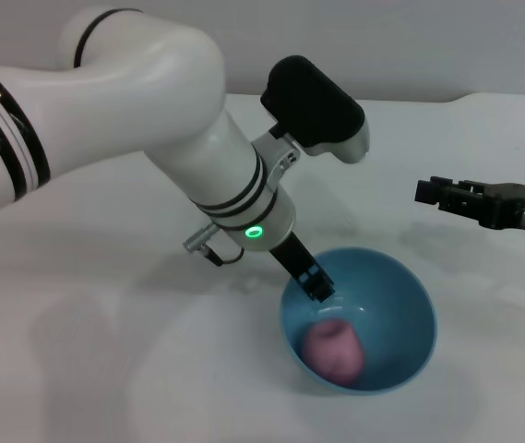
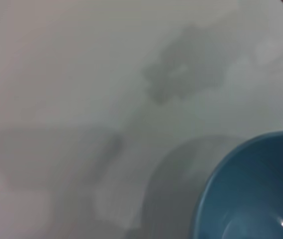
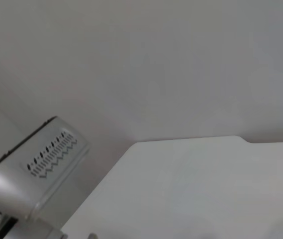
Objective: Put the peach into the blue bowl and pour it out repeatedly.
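Peach [image 1: 334, 350] lies inside blue bowl [image 1: 400, 365] — left gripper [image 1: 317, 284] at its rim, jaws' state unclear.

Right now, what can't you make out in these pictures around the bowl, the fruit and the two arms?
- Left gripper, head view: its fingers overlap the rim of the glossy light-blue plastic bowl; whether they grip it is unclear.
- Small pink toy peach: its underside is hidden by the bowl's near wall; absent from the left wrist view, which cuts off the bowl.
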`<action>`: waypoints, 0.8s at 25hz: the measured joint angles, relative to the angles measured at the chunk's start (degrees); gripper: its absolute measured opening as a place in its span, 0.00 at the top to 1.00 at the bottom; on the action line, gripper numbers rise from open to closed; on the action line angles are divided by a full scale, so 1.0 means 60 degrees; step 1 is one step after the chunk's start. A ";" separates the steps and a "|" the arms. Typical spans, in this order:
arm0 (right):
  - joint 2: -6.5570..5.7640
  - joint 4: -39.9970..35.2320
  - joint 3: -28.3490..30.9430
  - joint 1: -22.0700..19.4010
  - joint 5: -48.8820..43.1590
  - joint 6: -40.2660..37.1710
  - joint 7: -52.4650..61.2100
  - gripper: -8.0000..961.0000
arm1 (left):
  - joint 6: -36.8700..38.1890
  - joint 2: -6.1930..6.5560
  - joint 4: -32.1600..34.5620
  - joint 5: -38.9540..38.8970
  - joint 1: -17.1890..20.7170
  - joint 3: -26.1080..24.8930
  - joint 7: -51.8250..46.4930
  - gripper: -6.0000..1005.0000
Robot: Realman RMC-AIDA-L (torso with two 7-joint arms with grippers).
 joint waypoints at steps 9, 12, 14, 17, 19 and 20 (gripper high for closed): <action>0.0015 0.0168 0.0001 -0.0051 0.0004 -0.0004 0.0000 0.61 | 0.0043 0.0048 0.0148 0.0066 -0.0105 -0.0682 0.0018 0.59; 0.0010 0.0234 0.0000 -0.0040 0.0003 -0.0003 0.0000 0.61 | 0.0016 0.0061 0.0205 0.0165 -0.0105 -0.1006 0.0019 0.58; 0.0006 0.0263 0.0000 -0.0034 0.0004 -0.0002 0.0000 0.61 | -0.0128 0.0075 0.0245 0.0298 -0.0050 -0.1542 0.0021 0.57; 0.0003 0.0271 0.0001 -0.0039 -0.0003 0.0116 0.0000 0.61 | -0.0597 0.0089 0.0251 0.0328 0.0206 -0.2503 0.0210 0.56; 0.0003 0.0336 -0.0005 -0.0039 -0.0019 0.0254 -0.0007 0.61 | -0.0920 0.0095 0.0260 0.0244 0.0500 -0.3285 0.0576 0.55; 0.0007 0.0418 -0.0007 -0.0037 -0.0019 0.0302 -0.0044 0.61 | -0.1013 0.0095 0.0273 0.0135 0.0631 -0.3600 0.0727 0.55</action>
